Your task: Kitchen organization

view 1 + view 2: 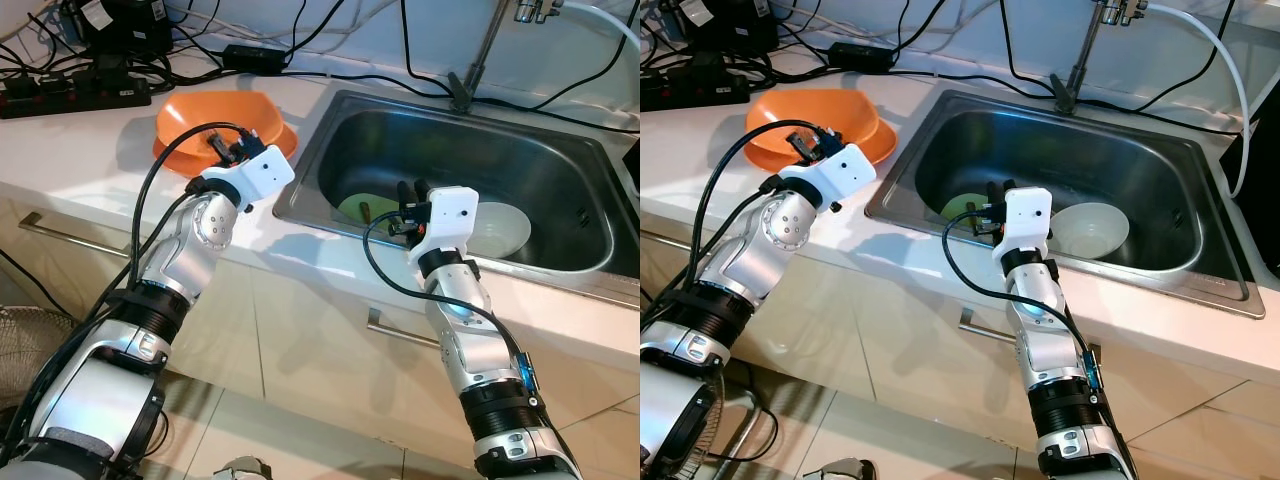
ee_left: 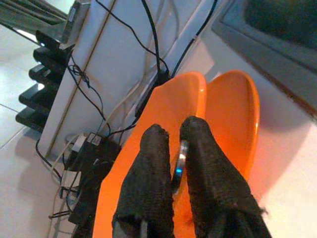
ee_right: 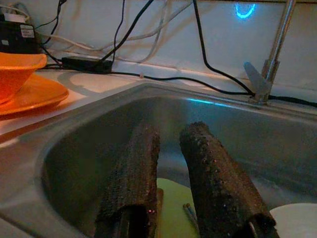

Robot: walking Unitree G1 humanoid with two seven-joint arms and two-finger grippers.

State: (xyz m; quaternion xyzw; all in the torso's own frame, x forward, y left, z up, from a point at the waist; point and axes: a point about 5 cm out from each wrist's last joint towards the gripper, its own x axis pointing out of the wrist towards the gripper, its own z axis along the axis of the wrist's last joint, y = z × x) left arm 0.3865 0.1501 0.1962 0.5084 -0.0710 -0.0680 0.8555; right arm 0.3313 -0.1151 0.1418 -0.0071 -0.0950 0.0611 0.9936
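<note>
Bright, sharp head views, dim right wrist view, soft shadows

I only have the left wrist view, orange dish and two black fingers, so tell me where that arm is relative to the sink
Observer: The left pincer is over the orange bowl on the counter, left of the sink.
Operator: Is that one dish or two?
Observer: Two: the bowl sits on an orange plate.
Operator: Where is the other arm?
Observer: The right pincer reaches over the sink's front rim, fingers apart.
Operator: Anything in the sink?
Observer: A green plate and a white bowl lie on its bottom.
</note>
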